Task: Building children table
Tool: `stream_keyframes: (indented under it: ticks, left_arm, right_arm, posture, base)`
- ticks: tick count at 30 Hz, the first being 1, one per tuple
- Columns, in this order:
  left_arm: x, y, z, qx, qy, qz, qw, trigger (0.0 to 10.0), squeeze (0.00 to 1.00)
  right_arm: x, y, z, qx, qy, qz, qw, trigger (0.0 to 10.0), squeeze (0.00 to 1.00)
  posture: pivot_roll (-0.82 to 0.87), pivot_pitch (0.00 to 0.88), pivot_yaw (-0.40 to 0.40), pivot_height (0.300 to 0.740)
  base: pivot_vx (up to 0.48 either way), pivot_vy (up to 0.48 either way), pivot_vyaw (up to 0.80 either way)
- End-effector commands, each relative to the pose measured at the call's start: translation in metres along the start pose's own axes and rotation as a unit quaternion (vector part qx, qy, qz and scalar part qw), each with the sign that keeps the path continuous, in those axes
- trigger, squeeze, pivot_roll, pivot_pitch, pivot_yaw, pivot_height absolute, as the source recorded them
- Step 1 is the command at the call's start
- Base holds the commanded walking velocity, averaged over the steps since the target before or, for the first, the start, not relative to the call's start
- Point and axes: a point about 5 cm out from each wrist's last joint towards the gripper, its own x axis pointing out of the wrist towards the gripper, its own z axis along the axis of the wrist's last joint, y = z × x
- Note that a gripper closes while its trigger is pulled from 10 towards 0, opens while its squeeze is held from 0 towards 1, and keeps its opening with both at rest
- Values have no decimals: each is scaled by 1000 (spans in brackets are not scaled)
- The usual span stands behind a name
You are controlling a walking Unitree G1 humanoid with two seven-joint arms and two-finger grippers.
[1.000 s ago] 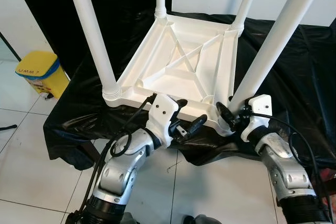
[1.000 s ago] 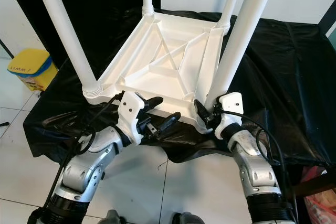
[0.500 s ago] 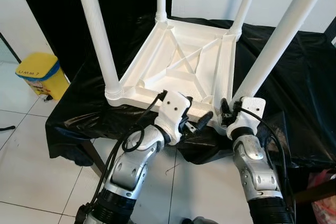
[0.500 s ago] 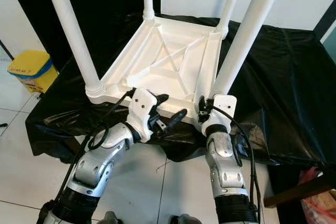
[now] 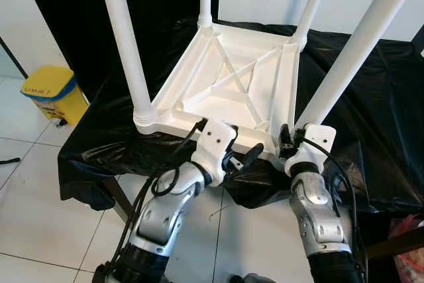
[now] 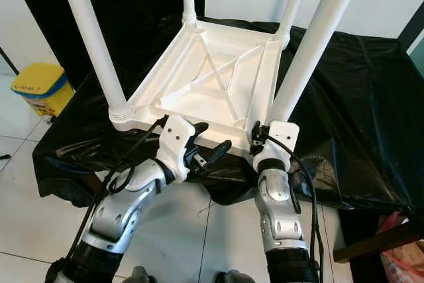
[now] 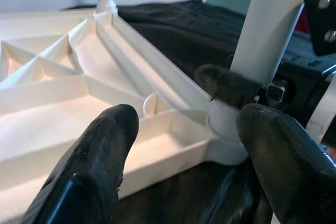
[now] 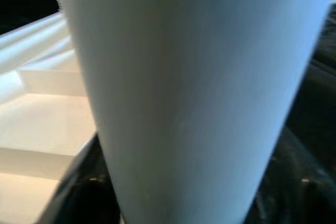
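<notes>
1. Left eye view: the white plastic children's table [image 5: 228, 84] lies upside down on a surface draped in black cloth [image 5: 371, 117], all four legs pointing up.
2. The right gripper [image 5: 286, 145] sits at the base of the near right leg [image 5: 344, 64]; the right wrist view is pressed close to the leg. Whether its fingers clamp the leg cannot be told.
3. The left gripper [image 7: 184, 129] hovers at the near edge of the tabletop, fingers spread and holding nothing.
4. Handling judgement: the hollow plastic is likely light, stiff and smooth, so slippery. Grip low on a leg, near its socket, or on the ribbed rim.
5. A yellow bin [image 5: 50, 92] stands on the tiled floor, well apart.
</notes>
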Motion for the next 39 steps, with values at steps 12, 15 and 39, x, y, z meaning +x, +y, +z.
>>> stream_keyframes:
  ticks: [12, 15, 39]
  left_arm:
    - [-5, -7, -1, 24, 6, -20, 1000, 10000, 0]
    - [-6, -10, -2, 13, 9, -27, 1000, 10000, 0]
    - [-3, -5, -6, 47, 28, -4, 999, 10000, 0]
  right_arm:
    - [11, -27, 17, -28, -16, 153, 988, 10000, 498]
    - [11, -28, 14, -36, 7, 218, 975, 10000, 0]
    - [19, -35, -11, -61, 69, 258, 962, 10000, 0]
  posture:
    - [17, 123, -65, 740]
    - [8, 144, -56, 740]
    - [0, 98, -83, 740]
  base:
    - [0, 0, 0]
    - [0, 0, 0]
    - [0, 0, 0]
